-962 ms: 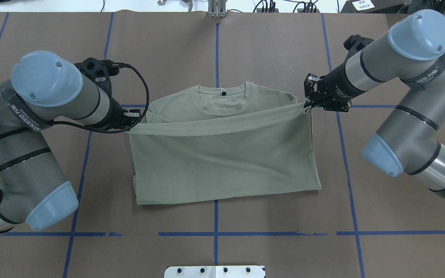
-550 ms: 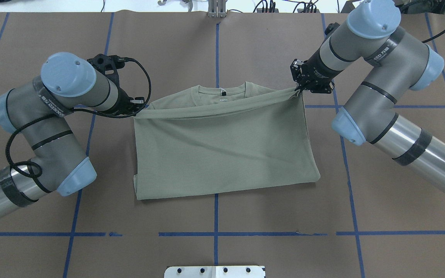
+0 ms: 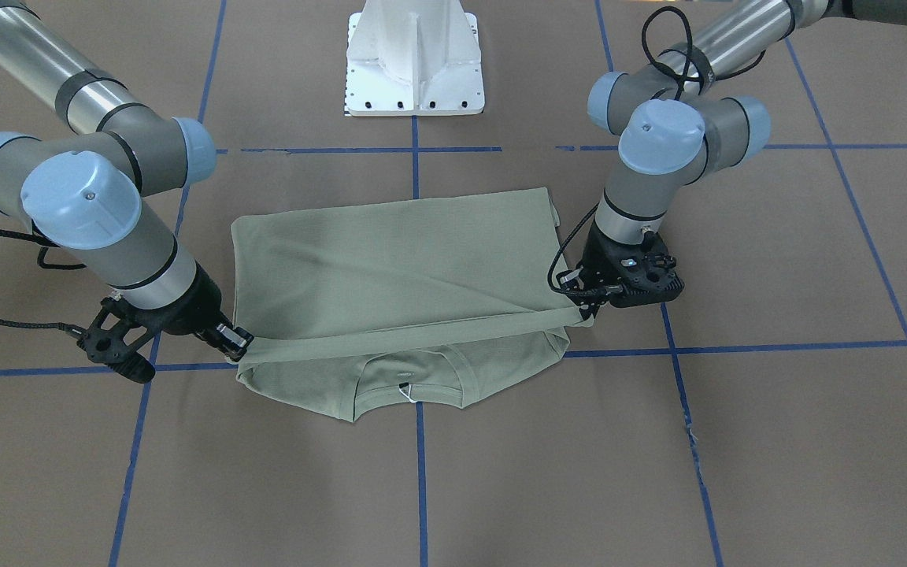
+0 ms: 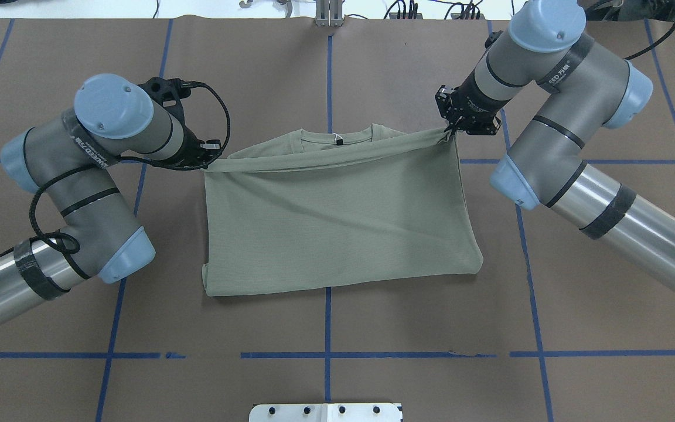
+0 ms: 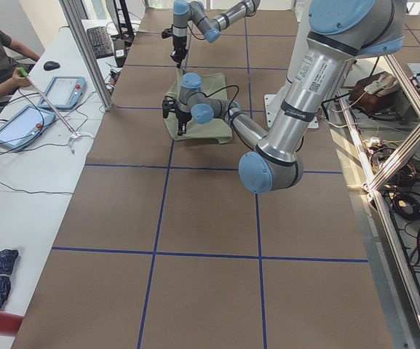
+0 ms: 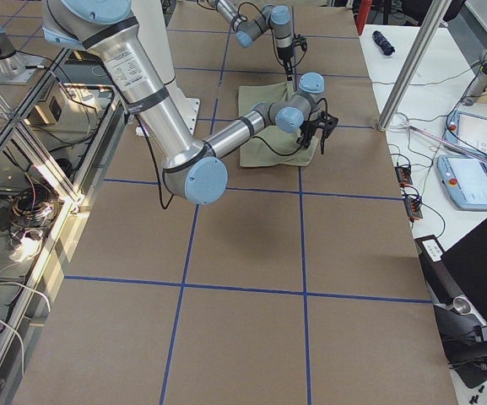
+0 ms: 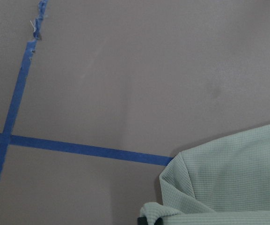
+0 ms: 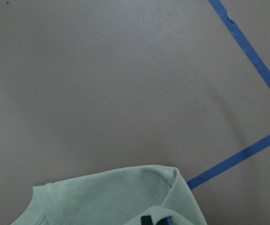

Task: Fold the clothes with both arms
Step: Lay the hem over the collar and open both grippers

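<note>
The sage-green shirt (image 4: pixel 337 223) lies on the brown table, its lower half folded up over the chest toward the collar (image 4: pixel 337 139). My left gripper (image 4: pixel 207 159) is shut on the left corner of the raised hem. My right gripper (image 4: pixel 450 132) is shut on the right corner. The hem is stretched taut between them, just short of the collar. In the front-facing view the shirt (image 3: pixel 390 260) hangs between the left gripper (image 3: pixel 579 303) and the right gripper (image 3: pixel 237 339). The collar and black label (image 3: pixel 406 387) still show. The wrist views show shirt corners (image 7: pixel 228 187) (image 8: pixel 120 197).
Blue tape lines (image 4: pixel 327 354) grid the brown table. The white pedestal base (image 3: pixel 414 59) stands at the robot's side. An operator and tablets (image 5: pixel 20 123) are at the far table edge, with a keyboard and cables beyond.
Both grippers have carried the hem away from the robot toward the collar, covering more of the chest. The fold's near edge has shifted slightly the same way. Both arms have extended.
</note>
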Motion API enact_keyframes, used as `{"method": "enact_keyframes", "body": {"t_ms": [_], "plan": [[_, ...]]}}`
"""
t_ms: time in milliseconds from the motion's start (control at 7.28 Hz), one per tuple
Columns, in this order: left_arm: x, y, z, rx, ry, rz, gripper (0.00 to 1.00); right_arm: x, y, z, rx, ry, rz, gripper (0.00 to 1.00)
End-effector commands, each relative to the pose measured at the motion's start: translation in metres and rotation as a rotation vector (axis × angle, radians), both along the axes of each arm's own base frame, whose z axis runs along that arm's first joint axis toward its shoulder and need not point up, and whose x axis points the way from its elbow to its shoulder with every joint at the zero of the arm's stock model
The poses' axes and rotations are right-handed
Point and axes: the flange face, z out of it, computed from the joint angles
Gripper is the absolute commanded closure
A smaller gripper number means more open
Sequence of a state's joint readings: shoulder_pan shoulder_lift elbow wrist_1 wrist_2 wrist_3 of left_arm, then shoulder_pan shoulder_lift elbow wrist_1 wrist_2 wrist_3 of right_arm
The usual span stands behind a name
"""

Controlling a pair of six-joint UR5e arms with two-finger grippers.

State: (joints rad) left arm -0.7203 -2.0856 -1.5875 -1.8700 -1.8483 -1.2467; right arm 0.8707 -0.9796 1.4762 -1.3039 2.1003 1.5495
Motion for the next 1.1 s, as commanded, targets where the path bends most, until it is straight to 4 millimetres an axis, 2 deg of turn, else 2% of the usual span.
{"method": "enact_keyframes", "body": {"t_ms": [0, 137, 275, 687, 962], "plan": [[0.005, -0.005, 0.000, -0.004, -0.004, -0.003, 1.00, -0.002, -0.002, -0.002, 0.003, 0.002, 0.002, 1.00], [0.007, -0.007, -0.009, 0.003, 0.005, -0.004, 1.00, -0.004, -0.001, -0.005, 0.004, 0.000, -0.002, 1.00], [0.009, -0.009, -0.010, 0.003, 0.004, -0.005, 1.00, -0.004, -0.001, -0.004, 0.003, 0.001, 0.000, 1.00], [0.003, -0.016, -0.005, -0.002, -0.005, -0.015, 1.00, -0.004, -0.007, 0.003, 0.001, 0.020, 0.014, 1.00], [-0.003, -0.023, -0.002, -0.004, -0.010, -0.025, 1.00, -0.010, -0.013, -0.003, 0.001, 0.020, 0.014, 1.00]]}}
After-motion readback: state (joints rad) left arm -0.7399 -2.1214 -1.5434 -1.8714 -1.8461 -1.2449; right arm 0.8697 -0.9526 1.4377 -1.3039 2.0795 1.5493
